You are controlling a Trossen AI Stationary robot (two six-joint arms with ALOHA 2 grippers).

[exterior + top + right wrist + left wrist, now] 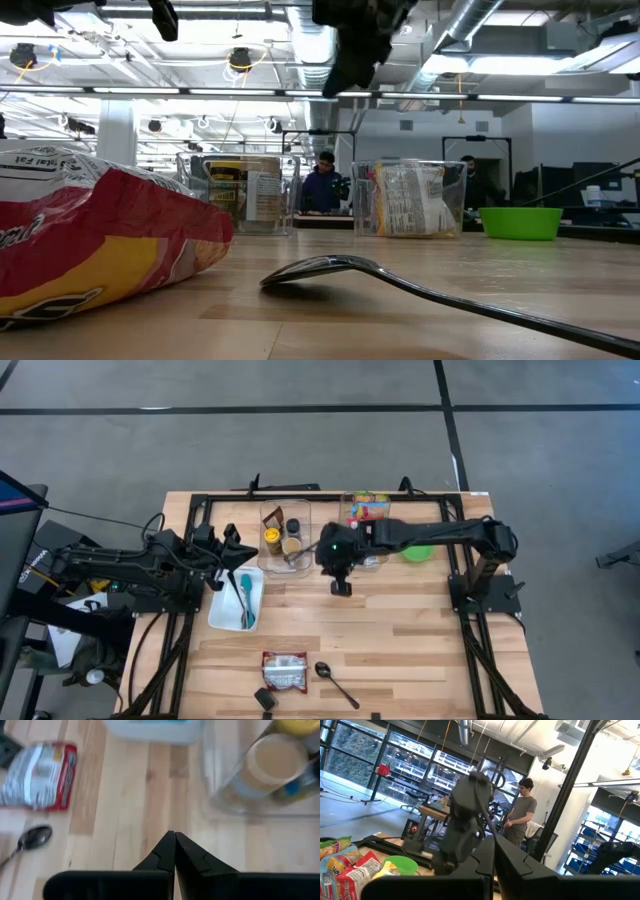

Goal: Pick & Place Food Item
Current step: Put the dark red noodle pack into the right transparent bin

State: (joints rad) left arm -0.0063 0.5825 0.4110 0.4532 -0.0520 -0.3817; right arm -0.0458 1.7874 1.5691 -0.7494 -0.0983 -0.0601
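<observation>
High view: right gripper (341,588) pressed together, empty, held above bare wood near the clear plastic bin of jars (284,536); left gripper (243,550) likewise pinched, waiting above the white tray (222,610).

Low view: red-and-white snack packet (100,235), unpicked, lies beside the metal spoon (330,268).

Right wrist view: nothing is seen between that gripper and the packet; picking and placing are judged still outstanding.

Green bowl (417,553), apparently red-edged packet (284,671)
</observation>
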